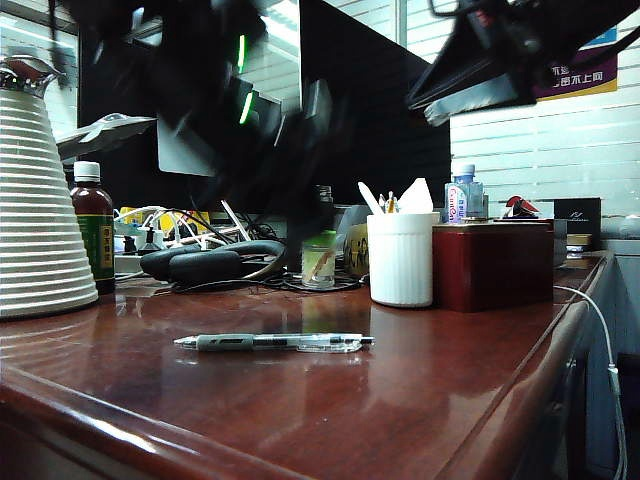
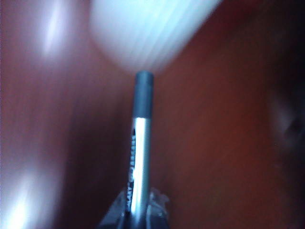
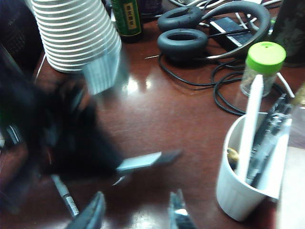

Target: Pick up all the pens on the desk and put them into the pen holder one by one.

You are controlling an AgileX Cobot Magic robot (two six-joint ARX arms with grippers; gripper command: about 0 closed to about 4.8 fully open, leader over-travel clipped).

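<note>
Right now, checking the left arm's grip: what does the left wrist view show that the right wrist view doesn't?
Only left wrist: the left gripper shut on the silvery, dark-tipped pen. Only right wrist: the open right gripper over the glossy reddish-brown wooden desk, the white ribbed plastic pen holder, another slim pen lying loose. Both: that held pen, blurred, and the desk.

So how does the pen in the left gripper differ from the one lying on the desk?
The held pen is clamped in the shut left gripper; the desk pen lies flat and untouched. The held pen looks silvery with a dark end; the desk pen is clear-barrelled with a grey grip. Both are slim, and neither is in the pen holder yet. The right gripper hangs open over the desk.
</note>
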